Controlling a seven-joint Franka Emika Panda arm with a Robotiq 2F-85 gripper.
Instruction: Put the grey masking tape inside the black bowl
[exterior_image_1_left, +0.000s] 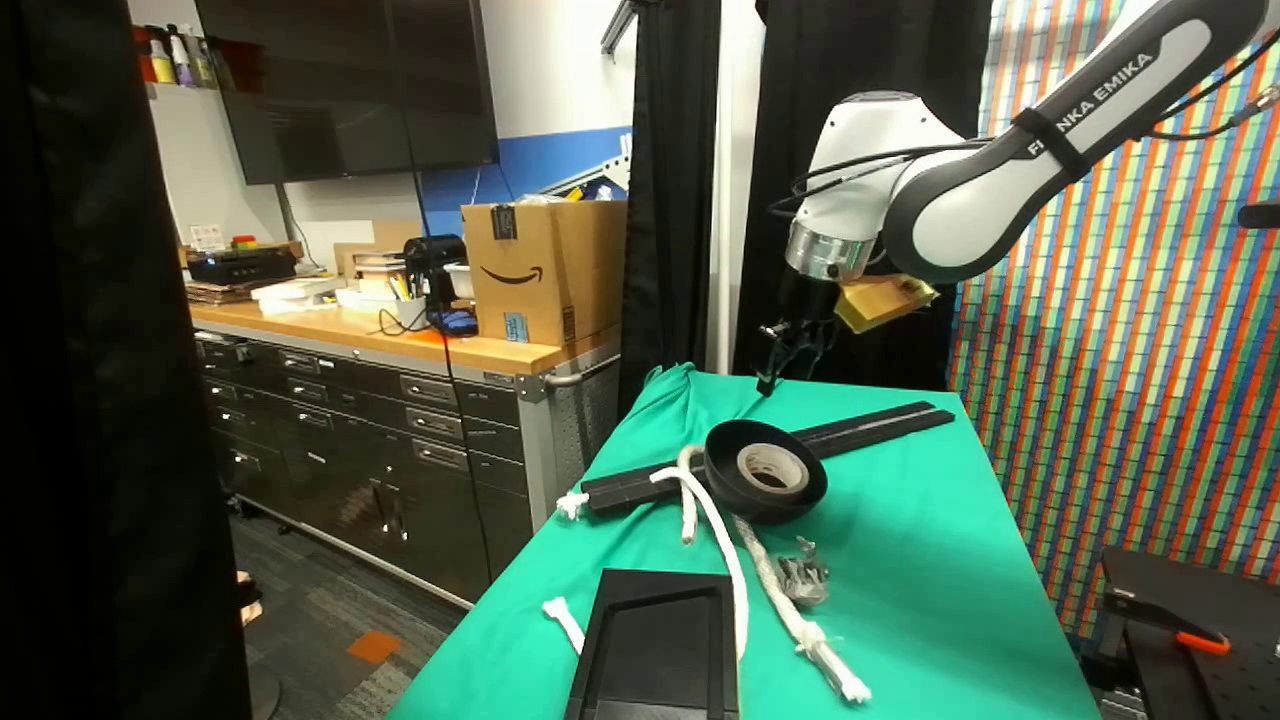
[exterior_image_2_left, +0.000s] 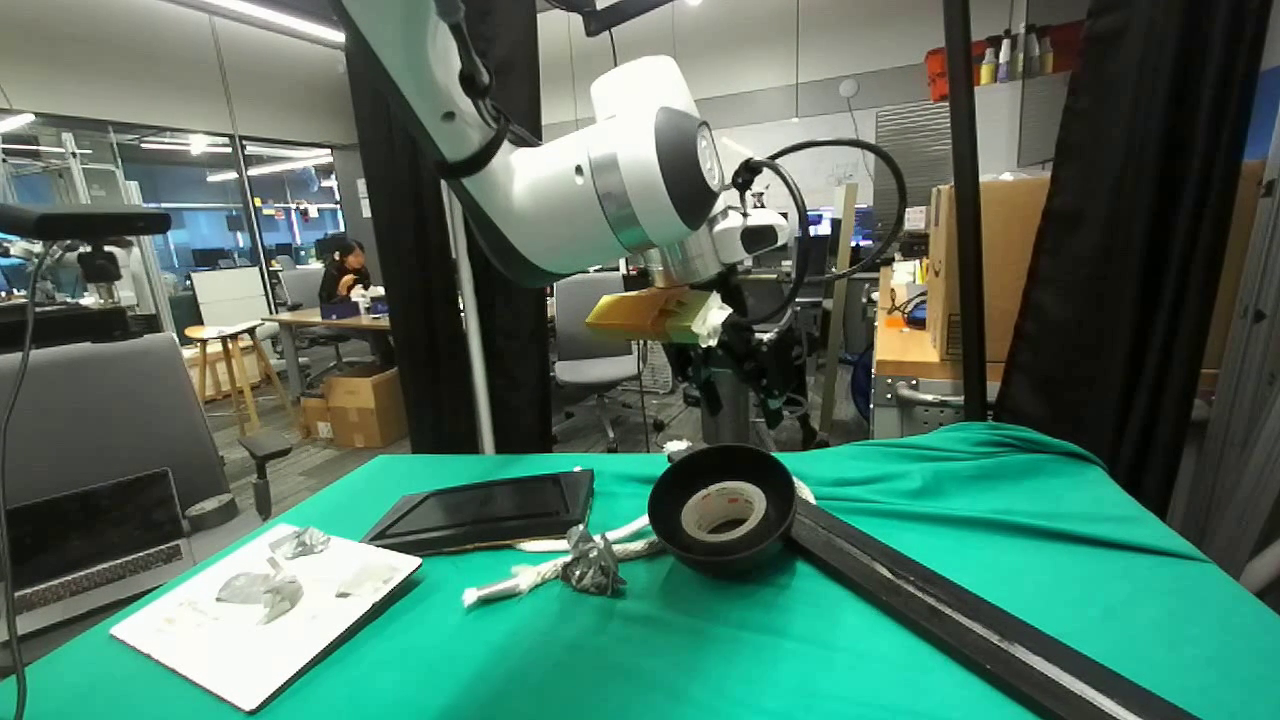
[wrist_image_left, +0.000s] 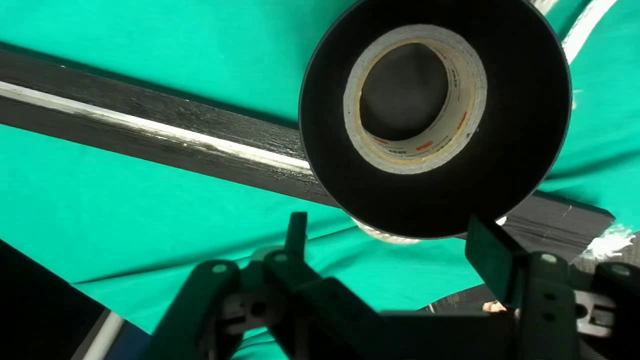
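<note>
Green cloth (exterior_image_1_left: 920, 590) lies beneath one black bowl (wrist_image_left: 522, 125) holding one grey tape roll (wrist_image_left: 461, 112), one spread-fingered claw (wrist_image_left: 386, 226) nearby.

Green-clothed table (exterior_image_1_left: 940, 570): long black bar (wrist_image_left: 165, 131), white cord (exterior_image_1_left: 791, 612), black tray (exterior_image_1_left: 662, 645), white board (exterior_image_2_left: 235, 655).

black bowl (wrist_image_left: 517, 125) cropped in wrist view, black stick (wrist_image_left: 155, 137) partly hidden

In an exterior view, you see the tape (exterior_image_1_left: 794, 470) inside the bowl (exterior_image_1_left: 725, 456) right of centre, the stick (exterior_image_1_left: 870, 433) passing beneath the bowl across the desk (exterior_image_1_left: 930, 560), the device (exterior_image_1_left: 660, 645) at bottom centre.
</note>
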